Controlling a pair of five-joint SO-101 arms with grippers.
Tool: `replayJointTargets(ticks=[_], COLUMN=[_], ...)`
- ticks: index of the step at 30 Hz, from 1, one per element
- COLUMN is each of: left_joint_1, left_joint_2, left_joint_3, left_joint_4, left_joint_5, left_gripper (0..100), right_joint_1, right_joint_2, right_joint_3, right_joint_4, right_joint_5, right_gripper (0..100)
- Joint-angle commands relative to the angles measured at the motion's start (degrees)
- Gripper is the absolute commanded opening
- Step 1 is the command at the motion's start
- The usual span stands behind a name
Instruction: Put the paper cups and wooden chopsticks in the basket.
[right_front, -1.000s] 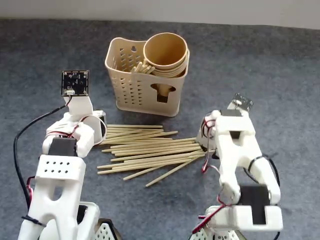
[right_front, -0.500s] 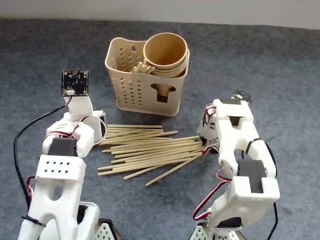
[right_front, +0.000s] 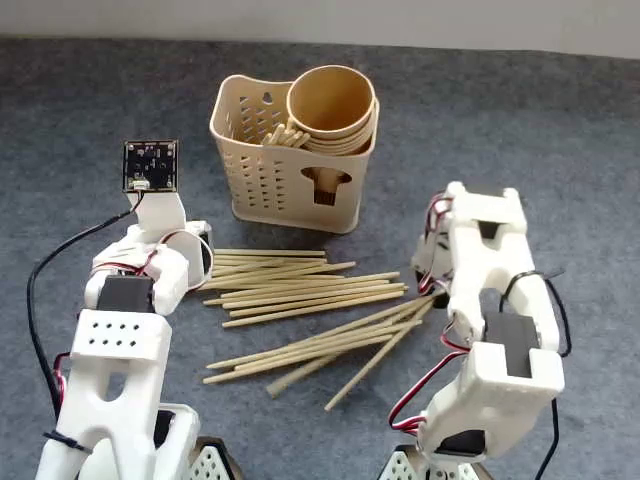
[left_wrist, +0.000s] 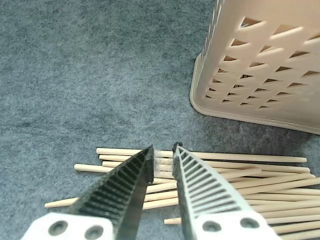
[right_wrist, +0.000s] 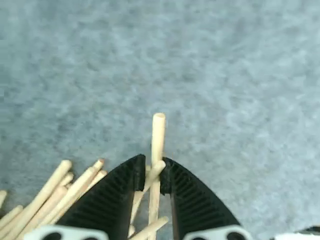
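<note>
High view: the paper cups (right_front: 331, 100) sit nested in the basket (right_front: 290, 195) with a few sticks beside them. The step in hand therefore looks to be the wooden chopsticks (right_front: 300, 285), most of which lie on the grey tabletop (right_front: 560, 150) between the arms. One fan of them converges at the right arm (right_front: 480, 260).

Left wrist view: the left end effector (left_wrist: 162, 150) hovers with its fingers a narrow gap apart, holding nothing. It is over the ends of the bundle nearer the basket, which stands close beyond.

Right wrist view: the right end effector (right_wrist: 152, 167) is clamped on a few chopstick ends. One tip pokes out past the jaws and other sticks splay off to one side. The next move likely calls for lifting this bunch clear, carrying it over the basket's rim and tilting it so the sticks drop in without slipping loose.
</note>
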Motion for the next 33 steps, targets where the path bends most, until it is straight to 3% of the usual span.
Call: replayJointTargets(ticks=[1,8,33], left_joint_1=[-0.3,-0.2,-0.3], left_joint_2=[-1.5,-1.5,-1.5], left_joint_3=[-0.6,-0.6,-0.6], left_joint_4=[-1.1,-1.1,-1.1], left_joint_5=[0.0,0.0,0.0], left_gripper=[8,8,8], right_joint_1=[2.7,2.9,-4.9], right_joint_2=[-0.2,-1.7,-34.3], right_joint_3=[-6.4,-7.2,-7.0], right_joint_4=[7.5,8.6,8.6], right_joint_5=[0.2,0.2,-0.4], right_gripper=[0.5,0.5,0.5])
